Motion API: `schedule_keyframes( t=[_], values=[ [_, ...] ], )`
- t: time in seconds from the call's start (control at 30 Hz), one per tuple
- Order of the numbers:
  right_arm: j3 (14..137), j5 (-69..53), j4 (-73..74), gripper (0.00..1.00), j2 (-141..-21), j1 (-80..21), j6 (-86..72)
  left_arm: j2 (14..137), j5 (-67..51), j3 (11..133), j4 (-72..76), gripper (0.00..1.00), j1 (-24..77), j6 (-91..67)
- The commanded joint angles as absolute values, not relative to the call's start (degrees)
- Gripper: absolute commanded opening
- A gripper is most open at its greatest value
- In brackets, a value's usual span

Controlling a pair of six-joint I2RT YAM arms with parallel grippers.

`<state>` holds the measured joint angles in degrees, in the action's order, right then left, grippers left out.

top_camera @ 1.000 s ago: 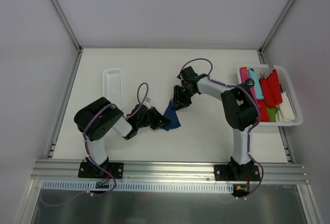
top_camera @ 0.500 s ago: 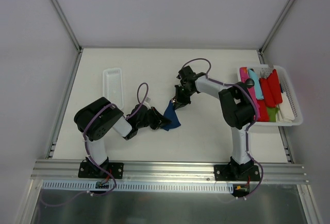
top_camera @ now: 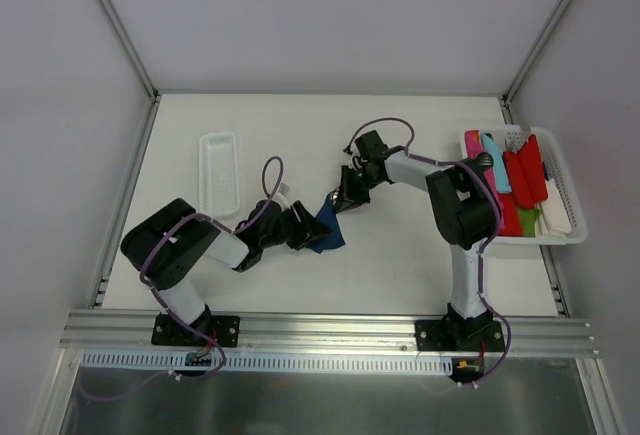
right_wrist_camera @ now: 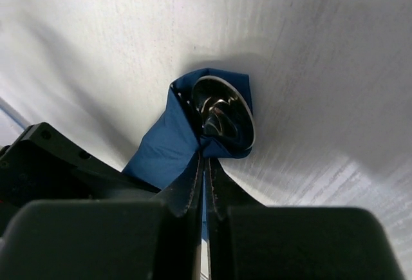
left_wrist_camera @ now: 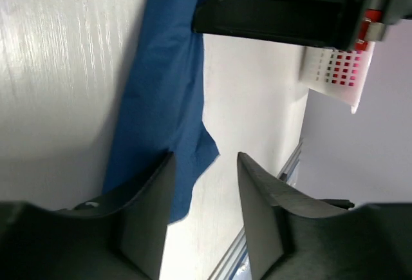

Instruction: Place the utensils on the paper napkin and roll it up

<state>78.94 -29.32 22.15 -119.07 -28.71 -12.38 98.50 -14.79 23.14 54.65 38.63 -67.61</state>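
I read the paper napkin [right_wrist_camera: 164, 141] as thin matt navy paper, softly creased. The spoon [right_wrist_camera: 222, 112] bowl showing inside its fold is mirror-bright polished metal. The tabletop [right_wrist_camera: 322, 48] looks white, with a faint streaked sheen. The left end effector [left_wrist_camera: 206, 161] is smooth, matt dark plastic.

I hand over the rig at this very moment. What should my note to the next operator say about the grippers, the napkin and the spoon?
Left gripper: jaws apart over the edge of the paper napkin, nothing pinched.
Right gripper: shut on a fold of the napkin, beside the spoon's bowl.
Spoon: bowl wrapped loosely in the napkin, mid-table; handle hidden.
Done: spoon in the napkin, wrap begun.
Left: finish a tight roll. Whether other utensils are inside cannot be seen.
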Motion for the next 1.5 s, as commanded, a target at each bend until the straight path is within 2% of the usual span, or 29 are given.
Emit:
schedule_keyframes(
  t=[0.0,0.1,0.2,0.27,0.33,0.43,0.83,1.13,1.47],
  values=[
    [76.8,-33.3,17.2,0.00,-117.0,-27.7,-10.5,92.7,-12.9,20.0,51.9,0.46,38.0,-62.1],
    [75.7,-36.6,14.0,0.00,-116.4,-26.6,-10.5,86.9,-15.3,19.3,51.8,0.53,36.5,-60.4],
    [74.6,-38.7,11.3,0.00,-116.0,-25.8,-9.8,81.5,-17.2,20.3,46.6,0.62,33.7,-57.3],
    [73.7,-40.6,9.8,0.00,-115.8,-25.2,-9.9,78.1,-18.1,21.7,40.8,0.65,31.4,-53.8],
    [72.7,-41.7,8.1,0.00,-115.2,-24.9,-9.8,75.6,-18.3,23.2,37.5,0.72,29.3,-51.0],
    [71.8,-43.7,5.7,0.00,-114.4,-24.5,-10.3,74.4,-19.5,24.3,33.7,0.77,27.2,-49.2],
    [68.5,-51.0,-2.4,0.00,-110.6,-23.7,-13.4,81.4,-28.8,25.7,41.3,0.75,22.9,-48.2],
    [66.9,-56.3,-6.1,0.00,-106.7,-23.4,-14.7,84.0,-36.1,22.0,61.2,0.75,21.1,-48.7],
    [65.1,-62.7,-8.7,0.00,-102.5,-23.2,-16.4,81.0,-44.1,24.0,60.7,0.70,19.2,-38.9]
  ],
)
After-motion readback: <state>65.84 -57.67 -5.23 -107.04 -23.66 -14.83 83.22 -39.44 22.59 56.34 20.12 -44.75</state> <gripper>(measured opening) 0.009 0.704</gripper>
